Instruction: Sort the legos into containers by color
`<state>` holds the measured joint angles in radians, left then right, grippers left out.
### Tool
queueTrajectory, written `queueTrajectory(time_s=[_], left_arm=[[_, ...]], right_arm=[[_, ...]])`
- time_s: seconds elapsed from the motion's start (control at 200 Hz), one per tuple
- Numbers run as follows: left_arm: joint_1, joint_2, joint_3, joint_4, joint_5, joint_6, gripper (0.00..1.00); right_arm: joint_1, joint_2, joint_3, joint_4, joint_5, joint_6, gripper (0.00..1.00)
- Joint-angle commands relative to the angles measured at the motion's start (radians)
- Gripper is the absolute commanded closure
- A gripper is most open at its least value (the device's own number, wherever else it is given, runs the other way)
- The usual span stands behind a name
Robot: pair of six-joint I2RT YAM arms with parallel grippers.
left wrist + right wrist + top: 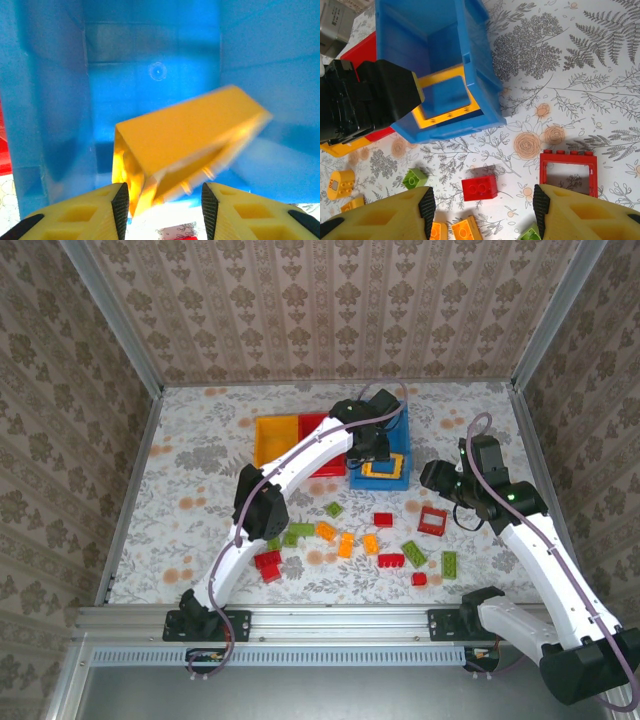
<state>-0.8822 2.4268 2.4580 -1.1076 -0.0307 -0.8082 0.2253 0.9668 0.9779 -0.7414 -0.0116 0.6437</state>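
Orange brick [340, 184], its print illegible

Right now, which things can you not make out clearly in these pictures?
- Red plastic bin: top view, the left arm covers most of its inside.
- Yellow hollow frame brick: left wrist view, blurred, studs unreadable.
- Small yellow plastic bin: right wrist view, the same arm hides nearly all.

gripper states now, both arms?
Left gripper: open, yellow frame loose in blue bin.
Right gripper: open, empty.
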Motion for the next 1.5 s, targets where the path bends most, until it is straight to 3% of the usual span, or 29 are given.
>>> queueTrajectory(time_s=[0.0, 0.24, 0.385, 0.495, 0.66, 0.78, 0.87, 0.945, 1.075, 1.495], left_arm=[[-0.003, -0.052, 0.047, -0.028, -0.034, 0.013, 0.54], [-0.022, -0.086, 0.071, -0.020, -0.078, 0.054, 0.57], [-0.013, -0.219, -0.002, -0.076, -0.144, 0.060, 0.56], [0.026, -0.450, -0.318, -0.060, -0.148, 0.025, 0.55], [0.065, -0.809, -0.899, -0.075, -0.124, -0.027, 0.52], [0.057, -1.013, -1.217, -0.086, -0.019, -0.065, 0.45], [0.023, -1.114, -1.403, -0.080, 0.057, -0.136, 0.35], [-0.012, -1.159, -1.517, -0.055, 0.106, -0.226, 0.33], [-0.044, -1.201, -1.632, 0.035, 0.128, -0.335, 0.16], [-0.022, -1.095, -1.735, 0.223, 0.118, -0.370, 0.17]], right_arm=[[-0.005, -0.005, -0.010, 0.005, -0.017, 0.017, 0.42], [-0.005, -0.002, -0.010, 0.013, -0.028, 0.009, 0.42], [0.009, 0.016, 0.008, 0.080, -0.133, -0.084, 0.45], [0.090, 0.027, 0.000, 0.174, -0.255, -0.218, 0.45], [0.326, 0.096, -0.003, 0.199, -0.309, -0.391, 0.40], [0.474, 0.163, -0.025, 0.265, -0.324, -0.444, 0.38], [0.526, 0.214, -0.022, 0.291, -0.340, -0.448, 0.36], [0.545, 0.246, -0.016, 0.305, -0.359, -0.440, 0.35], [0.561, 0.281, 0.007, 0.290, -0.403, -0.462, 0.31], [0.565, 0.289, 0.015, 0.229, -0.429, -0.498, 0.30]])
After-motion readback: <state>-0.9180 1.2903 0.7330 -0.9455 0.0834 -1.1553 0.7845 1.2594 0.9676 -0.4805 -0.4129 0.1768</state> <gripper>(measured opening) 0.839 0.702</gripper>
